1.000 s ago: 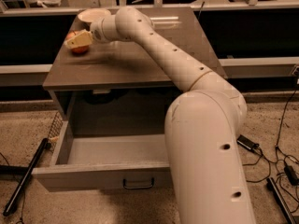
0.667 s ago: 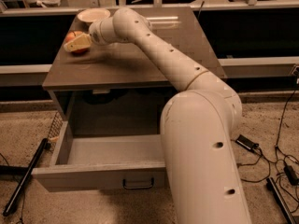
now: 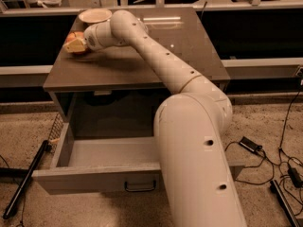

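gripper (image 3: 75, 45) at fruit (image 3: 74, 35), tbl (image 3: 142, 66) far-left, drawer (image 3: 85, 179) open

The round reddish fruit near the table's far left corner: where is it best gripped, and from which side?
Probably take the reddish fruit across its round middle, coming from the right, where the gripper is, close against it. Its shape offers no handle, and the bowl stands close behind it.

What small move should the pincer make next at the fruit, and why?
Probably a slight, slow settle onto the fruit, not a sideways push: the pincer is at the reddish fruit near the edge of the table, with a bowl close behind.
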`<state>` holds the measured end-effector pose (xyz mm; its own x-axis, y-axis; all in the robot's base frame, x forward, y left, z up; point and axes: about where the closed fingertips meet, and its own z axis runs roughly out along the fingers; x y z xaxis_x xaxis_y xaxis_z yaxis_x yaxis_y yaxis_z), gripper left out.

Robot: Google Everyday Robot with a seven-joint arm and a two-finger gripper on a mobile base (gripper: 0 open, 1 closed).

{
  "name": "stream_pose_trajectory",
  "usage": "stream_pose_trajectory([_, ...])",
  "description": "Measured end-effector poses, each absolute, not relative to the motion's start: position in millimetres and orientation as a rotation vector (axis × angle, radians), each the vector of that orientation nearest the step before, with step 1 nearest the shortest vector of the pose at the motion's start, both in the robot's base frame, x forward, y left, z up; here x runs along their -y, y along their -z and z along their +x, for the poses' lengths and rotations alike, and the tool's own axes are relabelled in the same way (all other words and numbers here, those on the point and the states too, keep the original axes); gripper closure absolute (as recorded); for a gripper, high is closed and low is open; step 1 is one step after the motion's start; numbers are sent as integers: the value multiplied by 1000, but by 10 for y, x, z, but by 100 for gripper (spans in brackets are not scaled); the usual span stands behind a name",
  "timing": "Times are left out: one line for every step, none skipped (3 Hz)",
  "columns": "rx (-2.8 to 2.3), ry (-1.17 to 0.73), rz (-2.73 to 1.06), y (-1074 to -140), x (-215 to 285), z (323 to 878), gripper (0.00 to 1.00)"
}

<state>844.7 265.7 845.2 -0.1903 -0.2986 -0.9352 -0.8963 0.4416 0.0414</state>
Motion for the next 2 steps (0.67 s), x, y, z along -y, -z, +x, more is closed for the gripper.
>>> stream_pose_trajectory([-1711, -838, -1136, -8566, -2652, 8276, 72])
stream_pose_trajectory([-1610, -871, -1217, -9015, -2396, 8026, 95])
